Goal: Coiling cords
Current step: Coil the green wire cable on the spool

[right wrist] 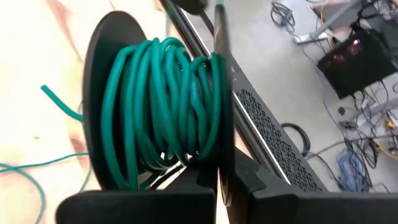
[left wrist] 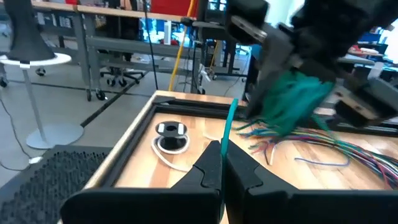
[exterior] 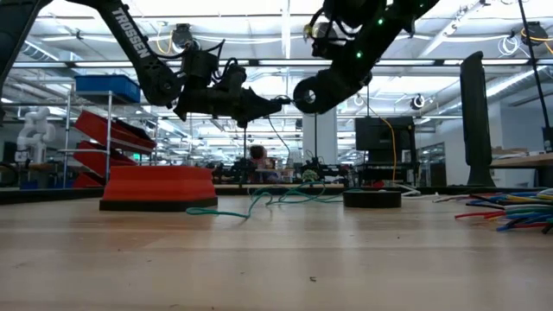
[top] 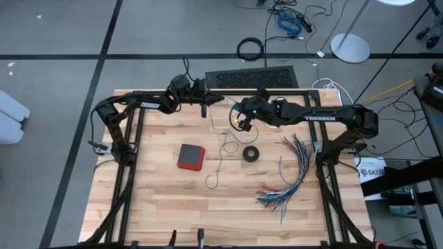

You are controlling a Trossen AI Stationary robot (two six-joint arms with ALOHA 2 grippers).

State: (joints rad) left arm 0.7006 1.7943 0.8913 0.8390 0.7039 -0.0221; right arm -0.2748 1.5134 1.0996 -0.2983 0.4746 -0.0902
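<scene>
Teal-green cord (right wrist: 165,106) sits wound on a black spool (right wrist: 102,74) clamped in the right gripper (top: 242,119) at upper centre of the high view; its loose tail (top: 218,162) trails across the table (top: 159,200). Left gripper (top: 205,104), upper centre-left, pinches the cord's strand.

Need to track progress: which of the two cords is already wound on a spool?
Both: the teal-green cord is wound around the black spool held by the right gripper. The white cord is wound on another black spool on the table.
</scene>
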